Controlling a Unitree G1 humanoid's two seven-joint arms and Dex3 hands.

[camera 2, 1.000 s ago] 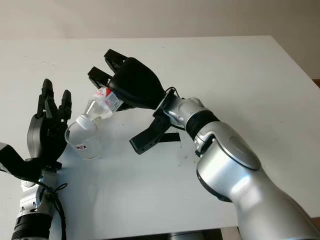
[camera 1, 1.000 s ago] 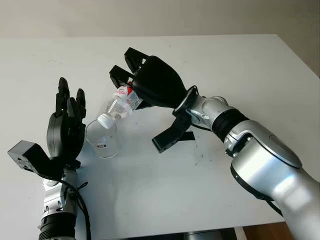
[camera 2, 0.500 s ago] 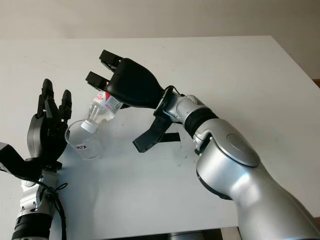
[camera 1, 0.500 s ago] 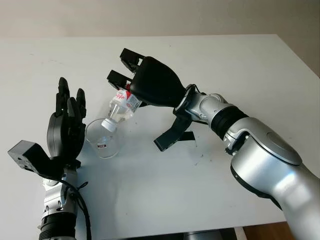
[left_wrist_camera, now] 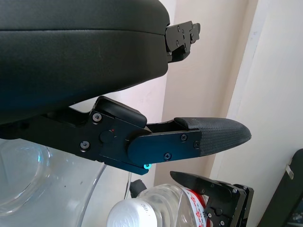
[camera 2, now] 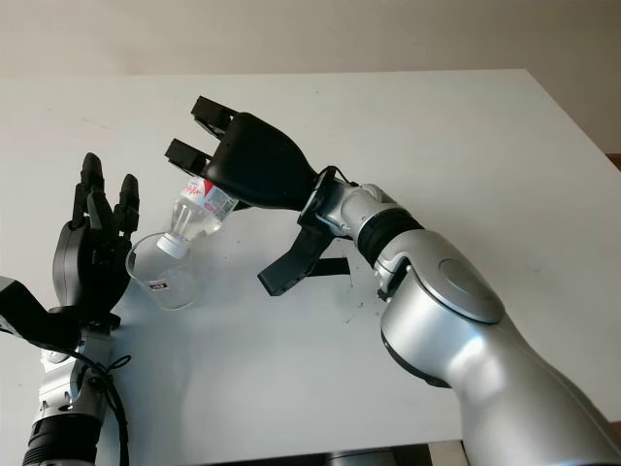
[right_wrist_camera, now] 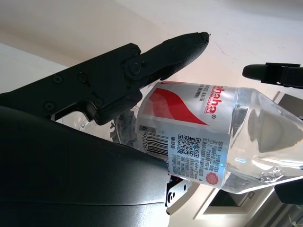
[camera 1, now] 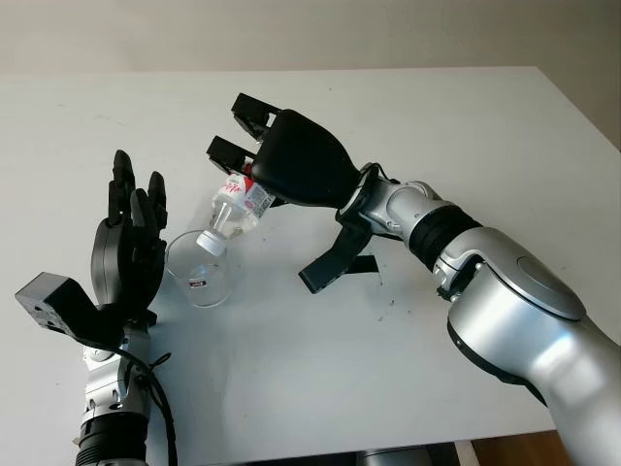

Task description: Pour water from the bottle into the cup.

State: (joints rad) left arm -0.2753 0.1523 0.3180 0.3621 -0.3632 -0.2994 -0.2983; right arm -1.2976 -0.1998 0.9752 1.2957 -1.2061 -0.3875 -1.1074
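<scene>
My right hand (camera 1: pixel 260 155) is shut on a clear plastic bottle (camera 1: pixel 233 211) with a red and white label (right_wrist_camera: pixel 189 127). The bottle tilts neck-down, and its white cap (camera 1: pixel 210 242) hangs just over the rim of the clear cup (camera 1: pixel 198 274). The cup stands upright on the white table (camera 1: pixel 320 369). Just left of the cup, my left hand (camera 1: pixel 133 228) is open and upright, its palm beside the cup wall; touch cannot be told. In the left wrist view the cup wall (left_wrist_camera: pixel 28 179) and the capped bottle neck (left_wrist_camera: pixel 137 215) appear close by.
A small black strip (camera 1: pixel 361 263) lies on the table under my right forearm. The table stretches wide to the right and toward the front edge.
The bottle tipped steeper and its cap swung down from beside the cup's far rim to just above the opening. The left hand stayed still.
</scene>
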